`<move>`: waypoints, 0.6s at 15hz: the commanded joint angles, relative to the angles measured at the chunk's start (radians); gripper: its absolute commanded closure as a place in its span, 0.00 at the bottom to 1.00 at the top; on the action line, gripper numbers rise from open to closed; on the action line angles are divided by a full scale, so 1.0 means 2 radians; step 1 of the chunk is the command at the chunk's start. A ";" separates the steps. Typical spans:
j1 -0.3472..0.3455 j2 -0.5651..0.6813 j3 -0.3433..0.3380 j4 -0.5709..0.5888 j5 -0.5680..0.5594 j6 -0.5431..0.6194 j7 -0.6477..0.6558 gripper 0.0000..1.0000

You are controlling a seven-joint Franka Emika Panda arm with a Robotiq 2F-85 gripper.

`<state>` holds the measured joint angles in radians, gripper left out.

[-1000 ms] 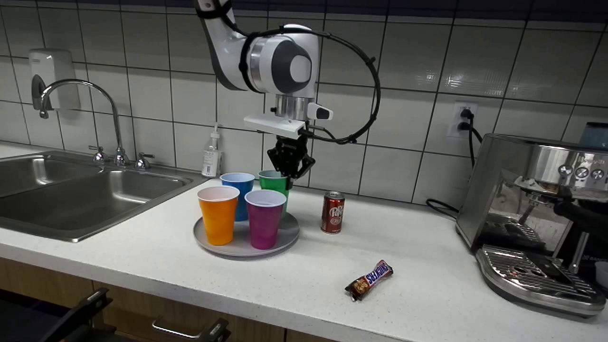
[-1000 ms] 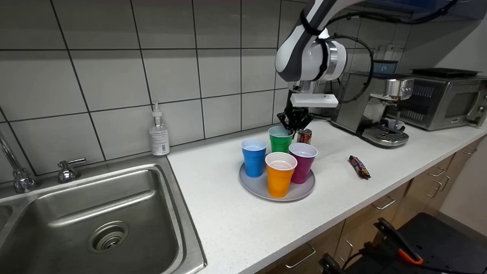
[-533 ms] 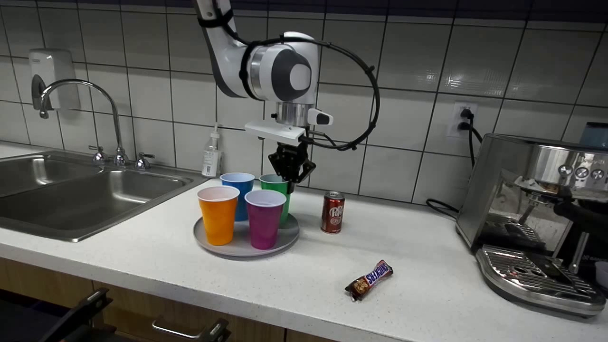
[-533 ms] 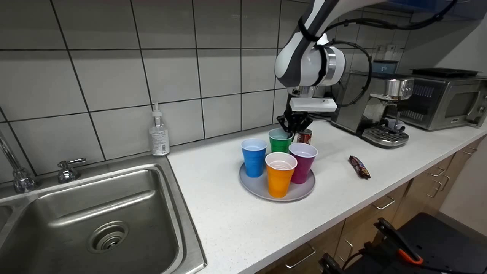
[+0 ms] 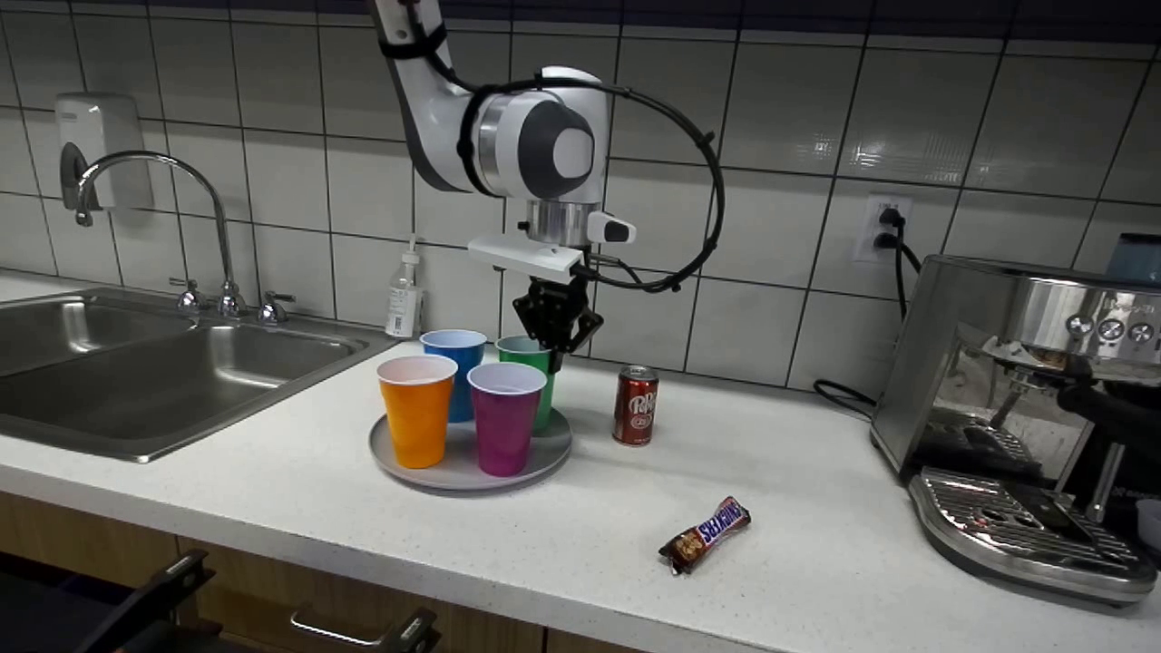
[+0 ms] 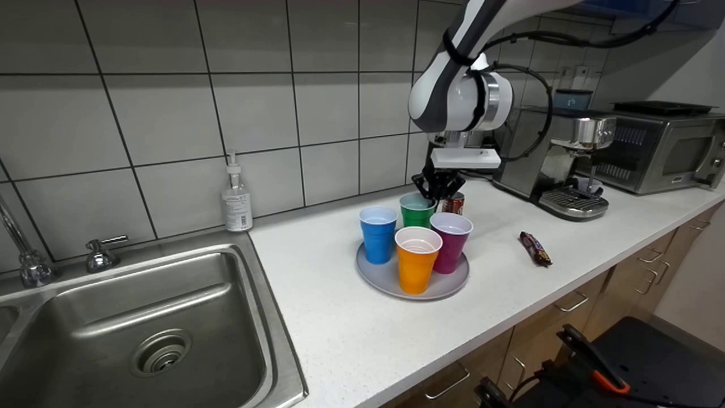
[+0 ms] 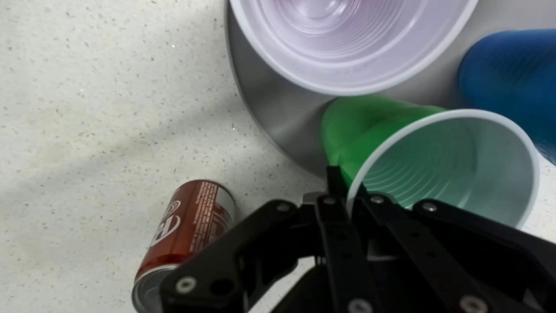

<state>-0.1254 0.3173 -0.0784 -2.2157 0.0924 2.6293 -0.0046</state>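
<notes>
My gripper (image 7: 349, 186) is shut on the wall of a green cup (image 7: 369, 130), one finger outside and one inside its pale rim. The cup stands upright at the back of a round grey plate (image 6: 374, 276); its base looks to be on the plate, though other cups partly hide it in both exterior views. On the same plate are a purple cup (image 5: 506, 422), an orange cup (image 5: 417, 413) and a blue cup (image 6: 378, 235). The purple cup is close beside the green one in the wrist view. Nearby stands a red soda can (image 7: 186, 226), apart from the gripper.
A Snickers bar (image 5: 706, 535) lies on the white counter (image 5: 580, 544) nearer the front edge. An espresso machine (image 5: 1025, 426) stands to one side, a steel sink (image 6: 141, 317) to the other. Behind are a tiled wall and a soap bottle (image 6: 237, 198).
Over the last second my arm has come down a little, lowering the green cup toward the plate. The recent part of that motion is small. The other cups, can and bar have not moved.
</notes>
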 commanded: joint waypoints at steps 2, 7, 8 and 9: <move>0.000 0.005 -0.001 0.006 0.002 0.005 0.002 0.99; 0.000 0.008 -0.001 0.006 0.001 0.006 0.002 0.99; 0.000 0.009 -0.001 0.006 0.001 0.006 0.002 0.99; -0.001 0.010 -0.001 0.006 0.001 0.007 0.002 0.99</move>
<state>-0.1255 0.3244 -0.0784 -2.2156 0.0924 2.6302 -0.0046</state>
